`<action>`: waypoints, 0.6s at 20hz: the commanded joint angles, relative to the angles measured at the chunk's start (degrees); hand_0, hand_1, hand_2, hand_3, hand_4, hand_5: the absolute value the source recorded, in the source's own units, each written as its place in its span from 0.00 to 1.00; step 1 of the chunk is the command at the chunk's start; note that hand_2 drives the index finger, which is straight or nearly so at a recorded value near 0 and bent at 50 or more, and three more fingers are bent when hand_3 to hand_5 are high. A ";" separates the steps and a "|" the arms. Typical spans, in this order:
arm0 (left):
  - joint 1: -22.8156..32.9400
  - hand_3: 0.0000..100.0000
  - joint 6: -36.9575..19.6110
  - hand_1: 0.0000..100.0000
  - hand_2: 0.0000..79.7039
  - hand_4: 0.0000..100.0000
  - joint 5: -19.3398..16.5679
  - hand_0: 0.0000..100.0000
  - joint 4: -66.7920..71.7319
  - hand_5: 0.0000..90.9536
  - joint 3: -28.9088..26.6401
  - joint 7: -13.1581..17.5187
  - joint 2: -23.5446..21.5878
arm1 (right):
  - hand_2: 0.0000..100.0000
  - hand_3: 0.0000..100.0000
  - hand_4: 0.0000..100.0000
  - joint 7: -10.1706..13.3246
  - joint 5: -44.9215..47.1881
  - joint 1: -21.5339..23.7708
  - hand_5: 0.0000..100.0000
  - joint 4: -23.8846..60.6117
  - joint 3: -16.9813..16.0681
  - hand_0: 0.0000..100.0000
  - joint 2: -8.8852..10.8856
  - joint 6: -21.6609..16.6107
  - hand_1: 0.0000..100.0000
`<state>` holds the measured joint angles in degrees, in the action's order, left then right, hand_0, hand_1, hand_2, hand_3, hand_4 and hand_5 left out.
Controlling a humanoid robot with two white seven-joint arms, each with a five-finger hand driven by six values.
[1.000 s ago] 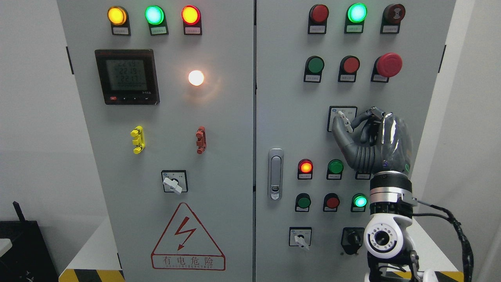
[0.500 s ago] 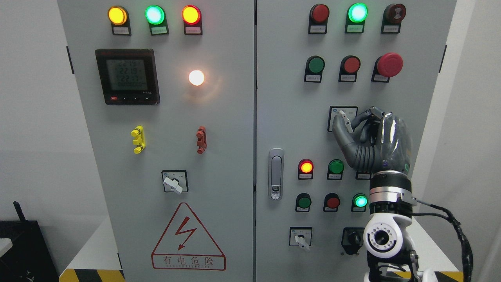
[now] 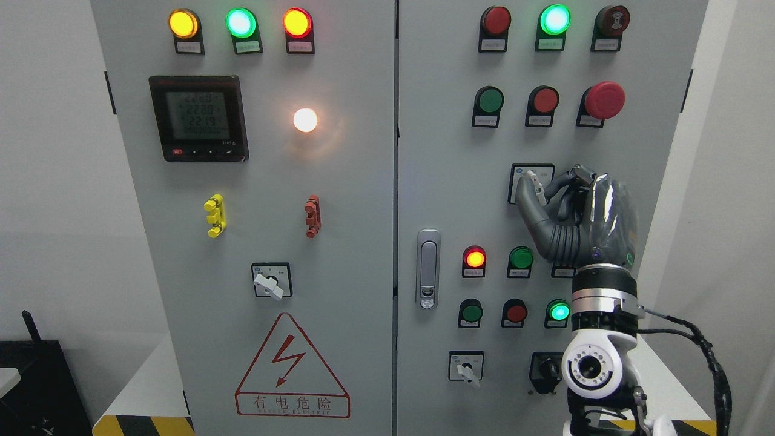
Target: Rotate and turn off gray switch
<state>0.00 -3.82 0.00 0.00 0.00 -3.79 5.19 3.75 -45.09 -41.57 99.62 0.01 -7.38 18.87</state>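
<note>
Right hand (image 3: pixel 572 212) is coming up from the lower right on a white-and-silver wrist, dark gray, glossy knuckle shells, ribbed palm. Fingers are curling in narrow and pinching the gray switch (image 3: pixel 533 180); thumb (image 3: pixel 528 203) sits on the lever's left side, the other fingertips are closing on it from the right. Left hand isn't showing anywhere.

The switch is sitting on a small square plate on the cabinet's right door (image 3: pixel 442 181), mid-height, just below the row with the big red mushroom button (image 3: pixel 604 100). It's directly ahead of the fingertips, at the upper left of the palm. Only a short pale stub of the lever is showing; its long axis is running up-left to down-right, tilted off vertical. Looks like small hard smooth plastic, so I'm expecting slip if the pinch is loose.

Judgement: the turn is going to come from wrist roll about an axis straight into the door, not from arm travel. Can't tell from here which way is off.

Farther out: matte gray painted steel, chrome door latch (image 3: pixel 427 269), domed glossy lamps, similar lever switches lower down (image 3: pixel 465 369) and on the left door (image 3: pixel 269 281).
</note>
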 commanded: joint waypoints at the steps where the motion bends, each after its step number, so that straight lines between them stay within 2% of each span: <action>1: -0.53 0.00 0.04 0.39 0.00 0.00 1.14 0.12 -1.49 0.00 -0.44 0.01 0.00 | 0.70 1.00 0.98 0.03 0.00 -0.09 1.00 -0.04 -0.71 0.51 -0.01 -0.06 0.44; 12: -0.53 0.00 0.04 0.39 0.00 0.00 1.14 0.12 -1.49 0.00 -0.53 0.01 0.09 | 0.71 1.00 0.98 0.03 0.00 -0.27 1.00 -0.04 -0.62 0.53 -0.09 0.03 0.44</action>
<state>0.00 -3.82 0.00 0.00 0.00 -3.79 5.19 4.01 -45.08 -41.79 99.62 0.01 -7.42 18.84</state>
